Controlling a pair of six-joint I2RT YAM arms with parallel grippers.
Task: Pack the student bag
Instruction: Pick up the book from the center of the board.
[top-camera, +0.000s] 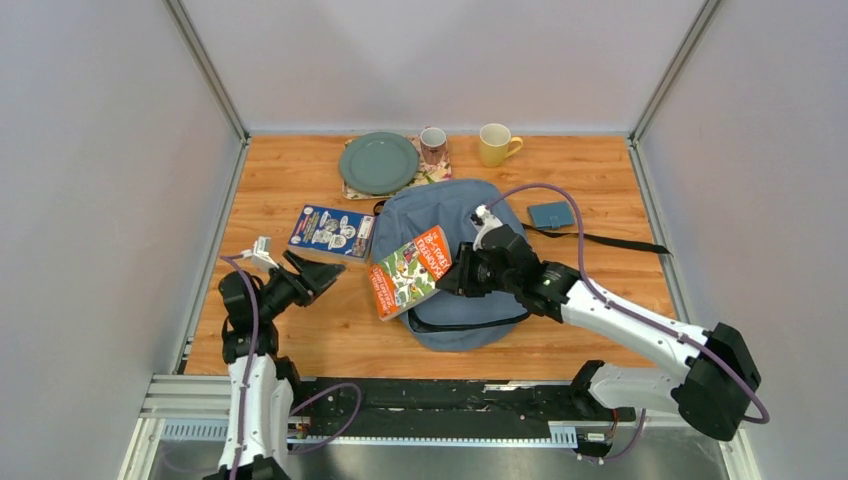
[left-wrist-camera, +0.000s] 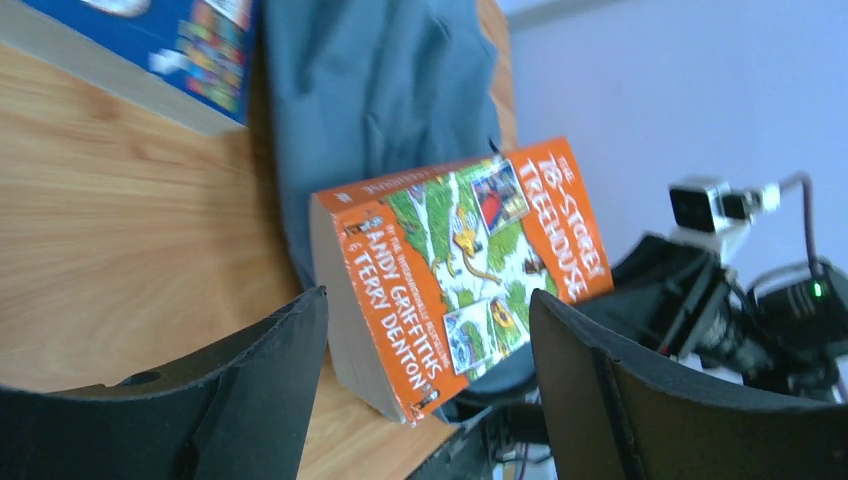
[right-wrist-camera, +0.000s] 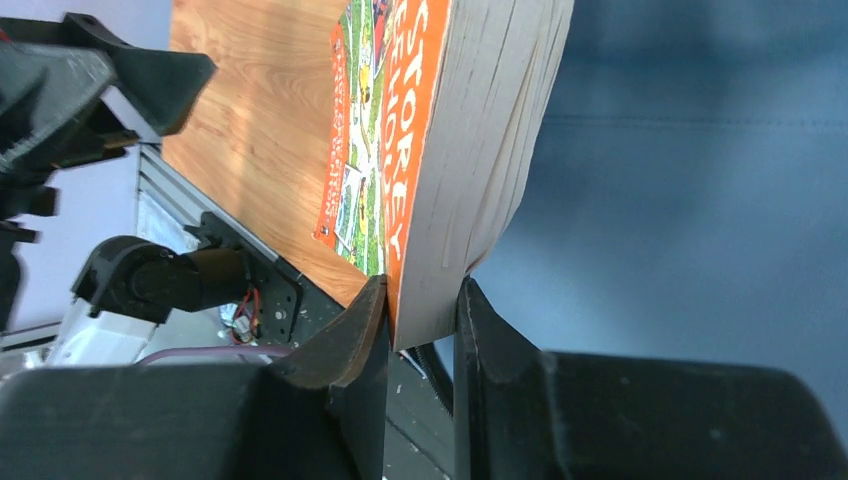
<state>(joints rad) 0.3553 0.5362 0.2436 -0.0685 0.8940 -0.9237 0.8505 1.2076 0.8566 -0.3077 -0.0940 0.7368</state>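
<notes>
Two arms: based at the near edge of the tabletop (top-camera: 350, 335), the right one stretched left over the bag
left end effector (top-camera: 318, 272): fingers spread apart, holding nothing, above bare wood, facing the orange book (top-camera: 410, 272)
right end effector (right-wrist-camera: 422, 300): clamped on the orange book at its page edge, one finger on the cover side, the other on the back
orange book: paperback, tilted, cover up, over the left edge of the bag; whether it touched the wood could not be told
student bag (top-camera: 440, 210): grey-blue, lay flat mid-tabletop under the right arm, black strap (top-camera: 610, 241) trailing right
blue book (top-camera: 331, 231): flat, just left of the bag
teal case (top-camera: 550, 214): small, flat, right of the bag's far end
far edge: green plate (top-camera: 378, 163) on a floral mat (top-camera: 432, 175), patterned mug (top-camera: 433, 145) beside it, yellow mug (top-camera: 495, 144) further right
</notes>
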